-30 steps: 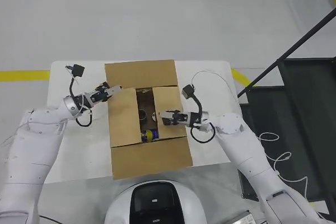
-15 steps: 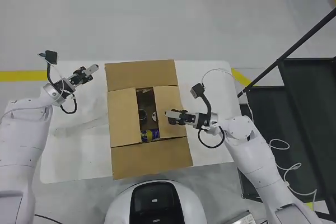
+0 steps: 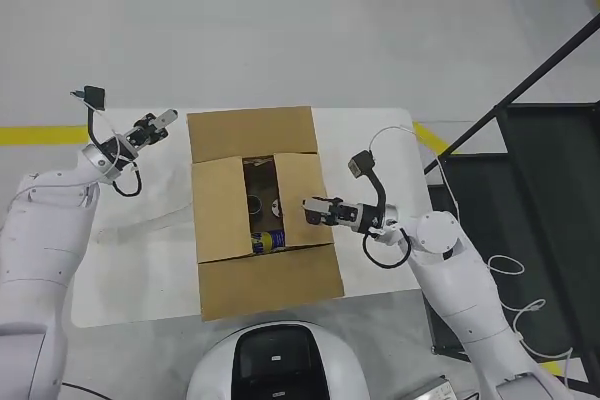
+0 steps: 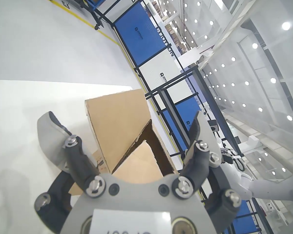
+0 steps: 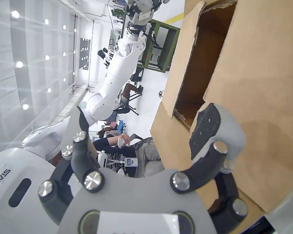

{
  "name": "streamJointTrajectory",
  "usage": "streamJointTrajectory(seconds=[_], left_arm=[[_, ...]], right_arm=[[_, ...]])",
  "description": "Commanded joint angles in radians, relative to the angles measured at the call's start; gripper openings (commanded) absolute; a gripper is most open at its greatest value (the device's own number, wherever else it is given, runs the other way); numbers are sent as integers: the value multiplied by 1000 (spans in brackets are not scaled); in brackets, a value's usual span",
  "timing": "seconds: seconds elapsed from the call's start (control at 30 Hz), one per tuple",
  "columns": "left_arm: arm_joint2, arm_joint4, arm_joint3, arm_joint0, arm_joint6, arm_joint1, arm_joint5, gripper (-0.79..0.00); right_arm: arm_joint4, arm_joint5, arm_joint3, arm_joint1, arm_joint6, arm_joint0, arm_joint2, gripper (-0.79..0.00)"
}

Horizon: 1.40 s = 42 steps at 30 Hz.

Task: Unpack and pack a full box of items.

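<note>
Left end effector [image 3: 158, 122] has drawn back off the box [image 3: 250, 135] to just outside its far-left corner, fingers spread, empty. Right end effector [image 3: 312, 207] has backed toward the box's right edge, over the right flap [image 3: 295, 180], also spread, holding nothing. Box sits mid-surface [image 3: 150, 250], flaps part-open, with a small can [image 3: 266, 240] down in the gap. Cardboard is likely light and stiff, creasing at the folds. Take flaps by the free edge.
</note>
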Motion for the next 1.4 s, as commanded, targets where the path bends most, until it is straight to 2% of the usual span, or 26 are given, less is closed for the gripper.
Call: streamJointTrajectory(seconds=[0.0, 0.13, 0.3, 0.4, 0.63, 0.97, 1.17, 1.37], left_arm=[[1, 20, -6, 4, 14, 1, 11, 0], [24, 129, -18, 14, 124, -4, 98, 0], [76, 198, 63, -16, 265, -32, 101, 0], [108, 199, 119, -45, 300, -54, 84, 0], [171, 145, 233, -116, 295, -111, 45, 0], [200, 24, 343, -189, 203, -172, -12, 0], [205, -18, 394, -218, 159, -195, -25, 0], [180, -100, 414, -222, 70, -199, -86, 0]], right_arm=[[-7, 14, -1, 0, -5, -2, -3, 0], [-11, 106, -25, 6, -22, -2, 14, 0], [29, 177, -27, 23, -9, -50, 99, 0], [58, 223, -28, 32, -17, -92, 154, 0], [68, 340, -28, 48, -51, -176, 236, 0], [40, 447, -21, 59, -46, -221, 226, 0], [36, 487, -16, 65, -35, -239, 223, 0], [68, 538, -2, 68, 17, -239, 200, 0]])
